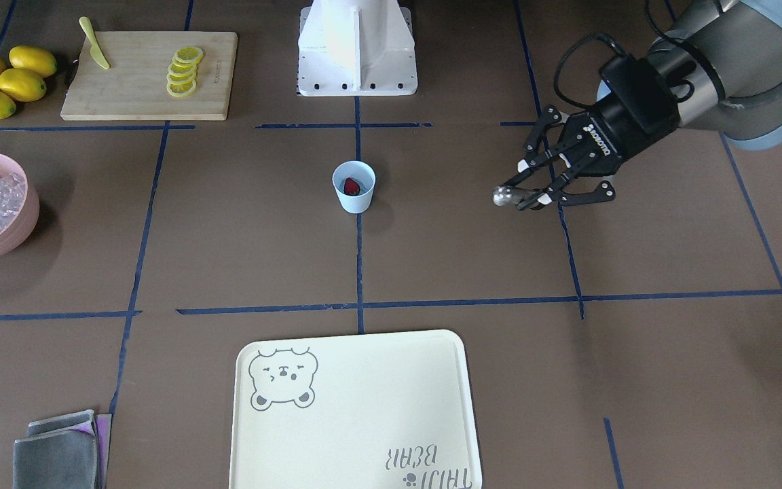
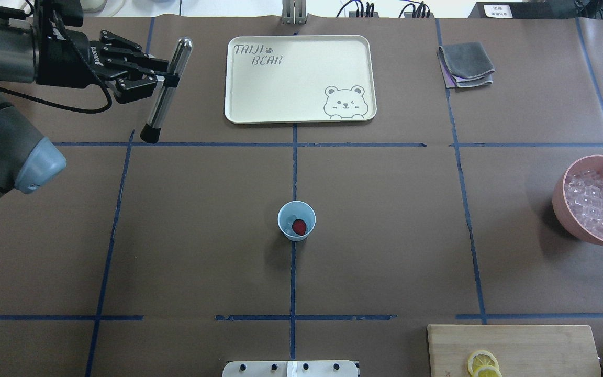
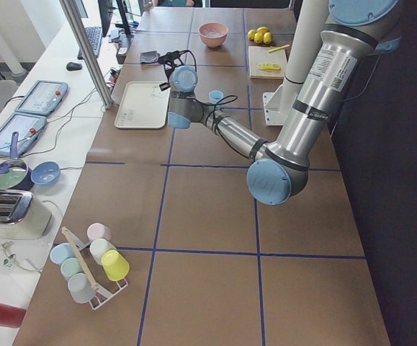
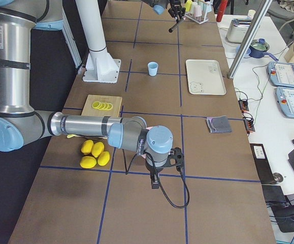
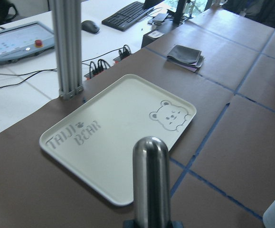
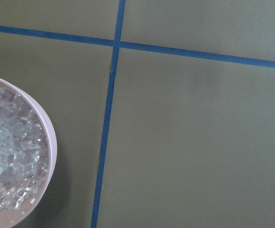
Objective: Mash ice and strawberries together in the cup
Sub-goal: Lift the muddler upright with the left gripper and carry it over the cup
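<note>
Gripping a tilted steel muddler (image 2: 156,107), the left gripper (image 2: 167,79) hangs clenched on it, well to the left of the cup (image 2: 283,224) and farther out. The cup stands upright with the strawberry piece (image 2: 299,226) inside. Well to the cup's right, a pink bowl (image 2: 560,207) holds ice cubes (image 2: 597,201). The right gripper (image 4: 155,179) shows only from the side, far right of the cup; it is wide open.

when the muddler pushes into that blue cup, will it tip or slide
Probably tips easily: the cup is tapered to a narrow base, and nothing holds it. It likely feels light, with just a strawberry piece visible inside. Off-centre muddler pushes may slide it.
</note>
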You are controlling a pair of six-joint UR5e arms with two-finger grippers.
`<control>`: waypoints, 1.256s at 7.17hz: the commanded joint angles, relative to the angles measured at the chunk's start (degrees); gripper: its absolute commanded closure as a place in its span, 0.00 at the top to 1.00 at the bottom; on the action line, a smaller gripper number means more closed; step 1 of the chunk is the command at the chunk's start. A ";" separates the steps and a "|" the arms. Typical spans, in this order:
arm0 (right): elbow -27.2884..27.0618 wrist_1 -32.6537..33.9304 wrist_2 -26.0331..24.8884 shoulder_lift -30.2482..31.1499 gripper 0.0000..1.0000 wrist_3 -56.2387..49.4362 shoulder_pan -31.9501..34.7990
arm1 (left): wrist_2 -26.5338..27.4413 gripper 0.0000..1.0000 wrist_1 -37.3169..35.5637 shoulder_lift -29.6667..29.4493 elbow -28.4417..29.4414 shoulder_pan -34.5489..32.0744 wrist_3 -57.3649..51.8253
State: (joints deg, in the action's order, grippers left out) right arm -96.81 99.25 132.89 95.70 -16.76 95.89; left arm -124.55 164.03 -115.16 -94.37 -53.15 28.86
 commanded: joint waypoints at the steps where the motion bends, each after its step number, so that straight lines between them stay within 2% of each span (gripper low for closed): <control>1: 0.04 -0.02 0.00 0.02 1.00 -0.03 0.00 | 13.11 0.00 9.42 -2.25 -0.02 10.55 -0.03; 3: 0.13 -0.02 0.00 0.02 1.00 -0.03 0.00 | 24.04 0.00 17.50 -4.54 0.15 19.88 -0.39; 4: 0.13 -0.02 0.00 0.02 1.00 -0.03 0.00 | 27.13 0.00 21.55 -4.81 0.85 22.27 -0.65; 6: 0.13 -0.02 0.00 0.02 1.00 -0.03 0.00 | 27.42 0.02 25.78 -5.69 4.35 22.64 -2.13; 7: 0.13 -0.02 0.00 0.02 1.00 -0.03 0.00 | 28.73 0.02 31.55 -5.95 8.38 25.87 -6.67; 8: 0.04 -0.02 0.00 0.10 1.00 -0.03 0.00 | 32.22 0.02 34.74 -6.73 11.37 28.16 -8.89; 9: 0.04 -0.02 0.00 0.10 1.00 -0.03 0.00 | 32.35 0.02 34.86 -6.92 12.28 28.27 -9.00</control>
State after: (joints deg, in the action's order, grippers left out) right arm -96.73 99.23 132.89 95.77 -16.79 95.89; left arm -93.55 197.08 -121.65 -84.22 -26.04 21.16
